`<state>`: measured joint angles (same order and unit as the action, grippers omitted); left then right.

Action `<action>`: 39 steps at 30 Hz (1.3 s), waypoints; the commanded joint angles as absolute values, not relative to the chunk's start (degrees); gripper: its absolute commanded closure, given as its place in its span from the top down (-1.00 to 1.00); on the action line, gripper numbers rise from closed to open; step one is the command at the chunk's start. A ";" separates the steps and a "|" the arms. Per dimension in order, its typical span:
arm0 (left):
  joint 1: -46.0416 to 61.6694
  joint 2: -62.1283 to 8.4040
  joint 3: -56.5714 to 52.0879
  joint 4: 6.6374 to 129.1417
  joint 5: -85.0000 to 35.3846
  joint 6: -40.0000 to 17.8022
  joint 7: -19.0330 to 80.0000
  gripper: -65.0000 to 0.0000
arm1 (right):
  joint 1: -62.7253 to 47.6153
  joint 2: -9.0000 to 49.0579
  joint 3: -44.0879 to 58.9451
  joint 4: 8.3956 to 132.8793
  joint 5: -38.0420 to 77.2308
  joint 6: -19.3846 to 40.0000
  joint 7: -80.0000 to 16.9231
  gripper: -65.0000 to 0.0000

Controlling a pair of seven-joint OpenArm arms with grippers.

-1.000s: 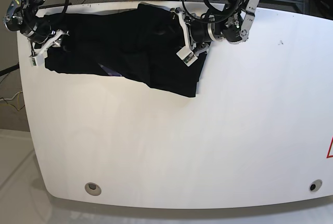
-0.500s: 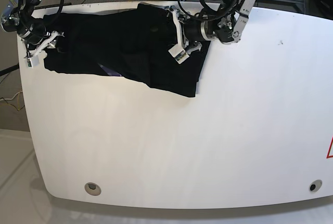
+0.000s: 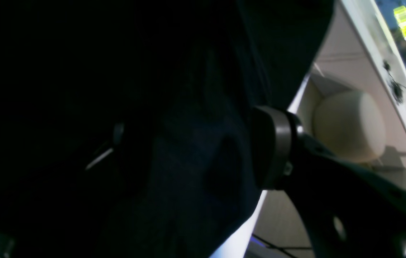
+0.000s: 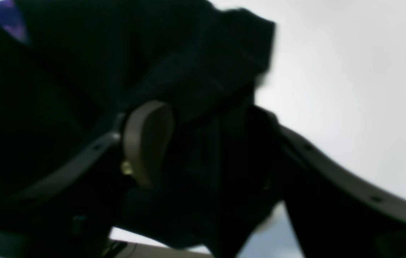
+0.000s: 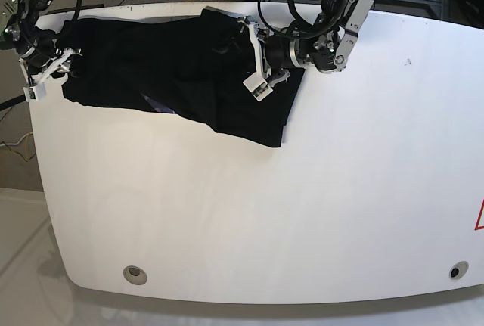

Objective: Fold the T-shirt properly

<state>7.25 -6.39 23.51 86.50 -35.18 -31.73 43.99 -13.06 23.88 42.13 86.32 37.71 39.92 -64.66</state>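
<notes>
The T-shirt (image 5: 181, 69) lies crumpled at the upper left of the table (image 5: 318, 212). The left gripper (image 5: 253, 54), jaws spread, sits over its right portion. The right gripper (image 5: 44, 76), jaws spread, straddles its left edge.

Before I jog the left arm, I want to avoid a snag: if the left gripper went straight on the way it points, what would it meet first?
Most likely the black T-shirt: the open left gripper points across it, with cloth filling its wrist view. Whether it already touches is unclear.
</notes>
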 commanded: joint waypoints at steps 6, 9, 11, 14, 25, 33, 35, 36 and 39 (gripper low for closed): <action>7.44 -6.26 23.97 85.89 -34.81 -31.54 45.45 0.22 | -12.17 25.07 42.48 83.35 39.30 40.00 -63.64 0.55; 7.32 -6.27 23.94 85.97 -34.93 -31.63 45.76 0.21 | -11.95 24.78 42.50 83.09 39.63 40.00 -63.90 0.56; 7.10 -6.24 23.98 86.08 -34.81 -31.69 45.84 0.21 | -11.98 24.68 42.57 83.28 40.13 40.00 -64.08 0.53; 6.56 -6.02 24.13 86.92 -34.45 -31.92 45.40 0.22 | -12.15 24.73 42.94 85.03 41.44 40.00 -64.47 0.43; 7.48 -6.32 24.60 87.08 -34.72 -31.92 45.95 0.20 | -12.41 25.25 42.84 82.80 41.12 40.00 -63.41 0.42; 7.41 -6.46 24.36 87.19 -35.02 -31.90 45.23 0.21 | -12.05 25.31 42.72 80.44 40.39 40.00 -62.67 0.47; 7.47 -6.51 24.28 87.17 -35.12 -31.81 44.93 0.21 | -11.81 25.22 42.67 79.72 40.29 40.00 -62.49 0.48; 7.35 -6.66 24.40 87.14 -35.20 -31.88 44.52 0.21 | -11.75 25.05 42.33 79.50 40.15 40.00 -62.12 0.51; 7.21 -6.90 24.46 87.12 -35.38 -31.96 44.08 0.21 | -11.60 24.74 41.61 79.01 40.00 39.49 -61.67 0.55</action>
